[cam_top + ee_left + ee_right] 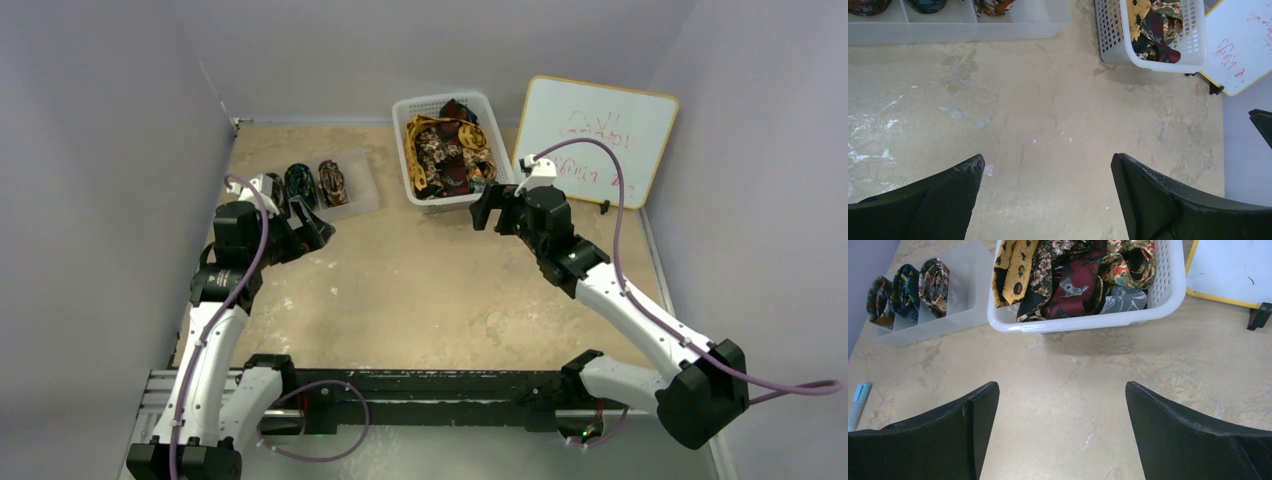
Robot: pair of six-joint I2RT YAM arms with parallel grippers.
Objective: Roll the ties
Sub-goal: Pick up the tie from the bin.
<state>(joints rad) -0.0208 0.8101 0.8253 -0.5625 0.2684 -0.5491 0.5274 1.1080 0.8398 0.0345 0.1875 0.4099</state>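
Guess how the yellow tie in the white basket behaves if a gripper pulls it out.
Likely floppy: the yellow tie slumps in folds inside the white basket, so it should dangle rather than hold shape. Probably light, being thin fabric. It overlaps the dark floral tie, so pulling may drag that along.

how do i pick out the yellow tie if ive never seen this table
Look for the white basket at the table's far side, beside the whiteboard. The yellow tie lies at the basket's end nearer the clear tray. It is the only golden one, with small dark motifs; its neighbours are a dark floral tie and a red tie.
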